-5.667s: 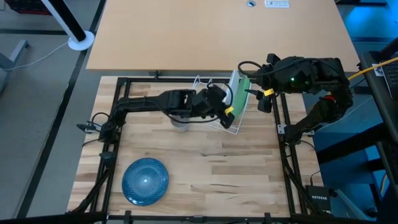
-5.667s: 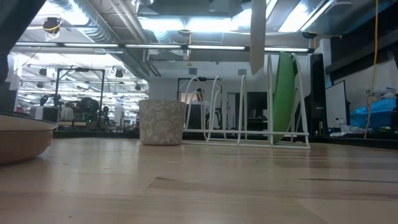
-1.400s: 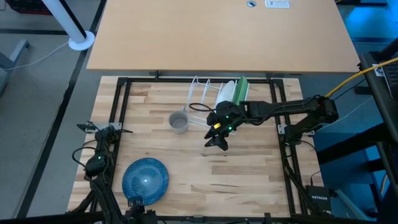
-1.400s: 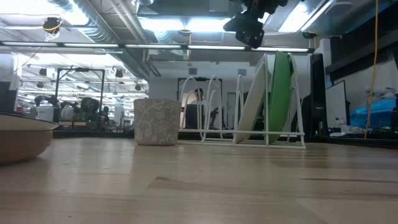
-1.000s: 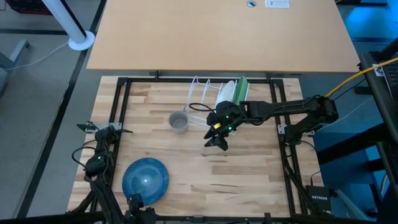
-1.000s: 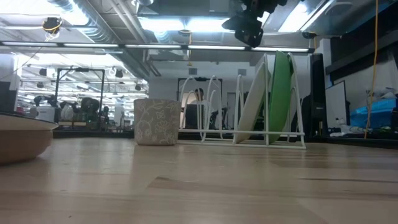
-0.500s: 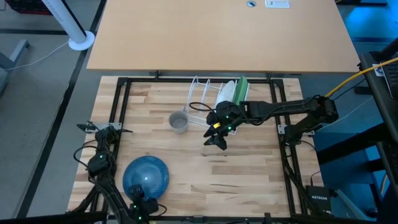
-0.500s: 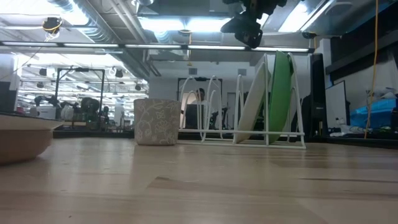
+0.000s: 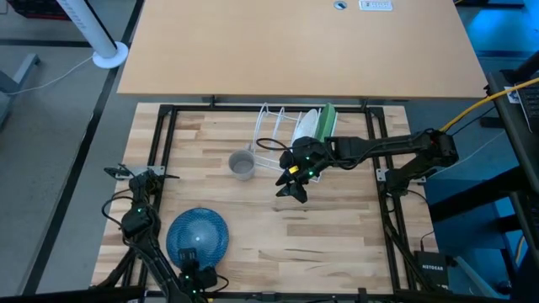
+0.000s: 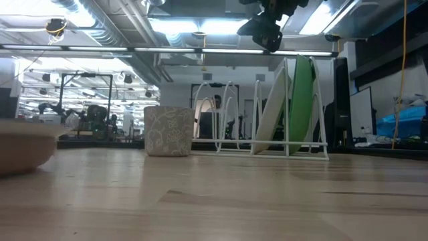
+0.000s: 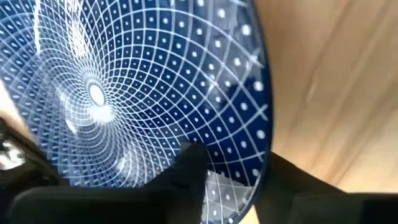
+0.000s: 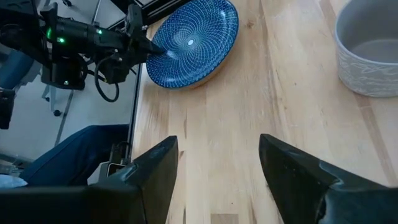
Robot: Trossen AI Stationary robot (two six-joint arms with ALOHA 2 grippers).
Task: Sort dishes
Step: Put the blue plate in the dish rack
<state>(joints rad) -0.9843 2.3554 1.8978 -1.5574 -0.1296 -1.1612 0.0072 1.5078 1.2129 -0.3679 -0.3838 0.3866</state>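
Left gripper (image 9: pixel 195 268): jaws astride the near rim of the round dark blue patterned plate (image 9: pixel 197 241); clamped or not, cannot tell.
Right gripper (image 9: pixel 290 190): jaws apart, above mid-bench.
White wire rack (image 9: pixel 286 135): holds round green plate (image 9: pixel 328 119) and round white plate (image 9: pixel 309 124).

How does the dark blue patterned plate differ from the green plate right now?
The dark blue patterned plate lies flat on the wooden table, near its front left corner; the green plate stands on edge in the white wire rack at the back. The blue one has the left pincer at its rim; the green one is untouched, the right pincer hovering open nearby. Both are round.
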